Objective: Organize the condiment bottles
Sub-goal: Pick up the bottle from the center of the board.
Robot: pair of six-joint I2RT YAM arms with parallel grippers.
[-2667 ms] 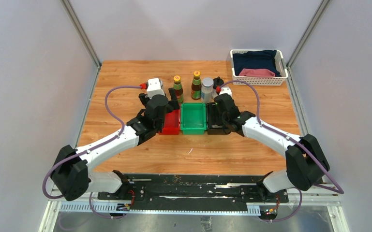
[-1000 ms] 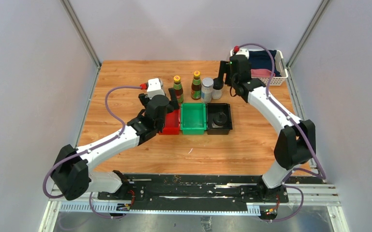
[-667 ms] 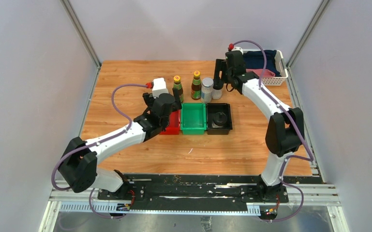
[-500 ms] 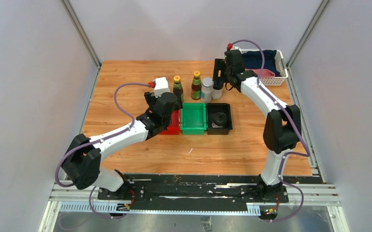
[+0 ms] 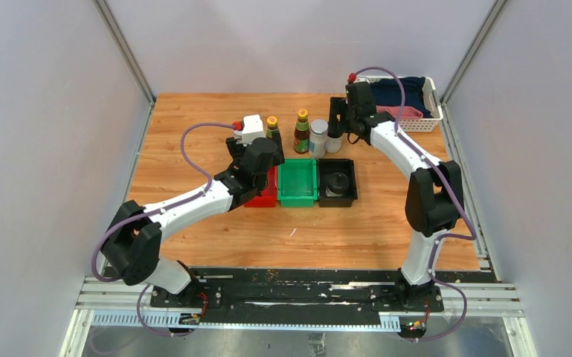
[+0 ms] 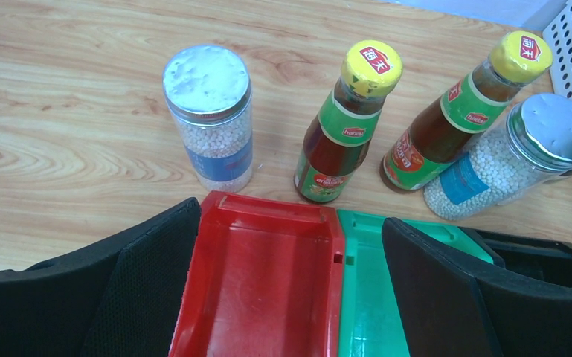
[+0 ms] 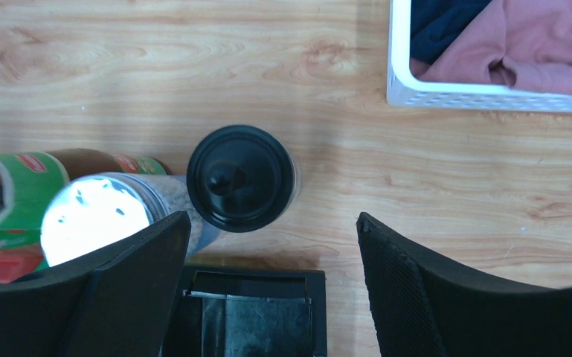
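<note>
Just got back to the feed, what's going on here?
The right claw hangs open over a pale bottle with a black domed cap in the far row, not gripping it. The left claw is open above the red plastic bin, facing two silver-lidded jars and two brown yellow-capped bottles. One black-capped bottle sits in the black plastic bin; the green plastic bin has none.

A robotics lab cell: grey wall panels [image 5: 37, 111], aluminium corner posts [image 5: 124, 52], two arms [image 5: 186, 207] bolted to a black rail [image 5: 297, 286].
</note>
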